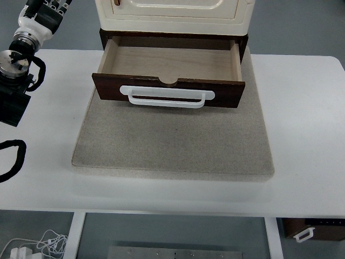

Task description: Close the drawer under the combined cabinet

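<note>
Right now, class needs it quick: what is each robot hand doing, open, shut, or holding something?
Left hand: cut off at the top-left corner, clear of the open drawer; open.
Right hand: not in view.

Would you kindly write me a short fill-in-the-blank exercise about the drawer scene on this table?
1. The drawer under the cabinet is pulled ____.
2. The handle on the drawer front is ____ in colour.
3. The inside of the drawer holds ____.
4. The left hand shows in the picture's top ____ corner.

Missing words: open; white; nothing; left
</note>
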